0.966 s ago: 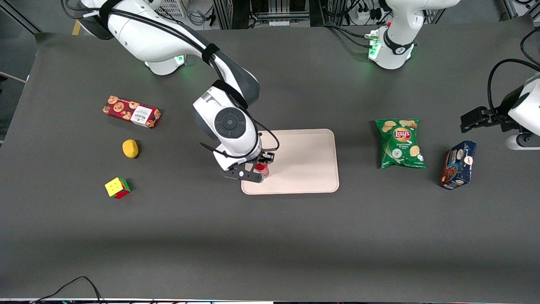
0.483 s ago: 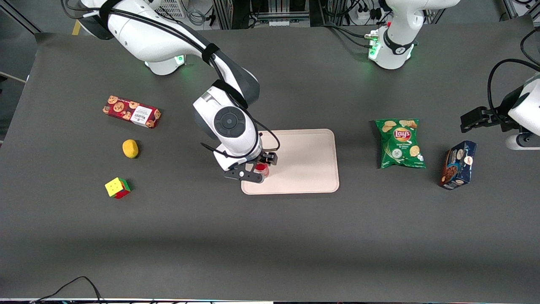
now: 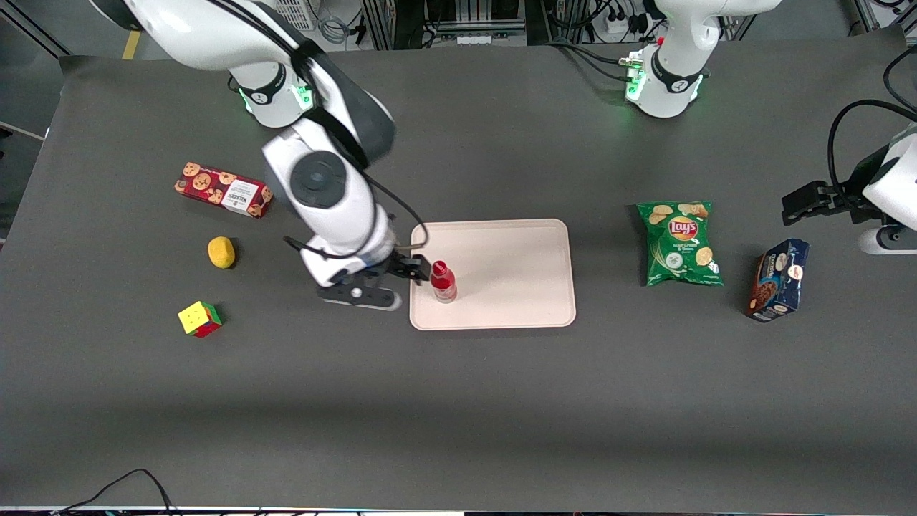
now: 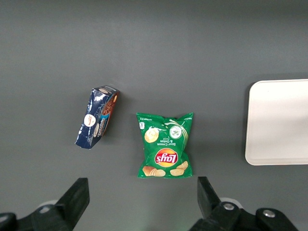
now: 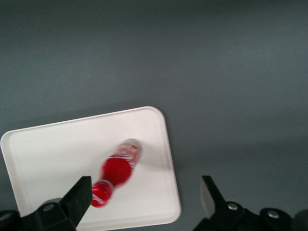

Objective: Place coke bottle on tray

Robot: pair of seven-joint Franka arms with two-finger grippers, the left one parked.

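Observation:
The small red coke bottle [image 3: 443, 281] stands upright on the pale pinkish-beige tray [image 3: 516, 272], near the tray's edge toward the working arm. It also shows in the right wrist view [image 5: 117, 171], standing free on the tray [image 5: 57, 159]. My gripper [image 3: 405, 276] is open and empty. It hovers above the table just off that tray edge, beside the bottle and apart from it. In the right wrist view the gripper [image 5: 144, 202] has its two dark fingers spread wide, with nothing between them.
Toward the working arm's end lie a red cookie box [image 3: 223, 190], a yellow lemon-like object [image 3: 221, 252] and a colour cube [image 3: 199, 319]. Toward the parked arm's end lie a green Lay's chip bag [image 3: 678, 244] and a dark blue cookie box [image 3: 778, 279].
My gripper has let go of the coke bottle, risen and drawn back off the tray toward the working arm's end. The bottle stays standing on the tray.

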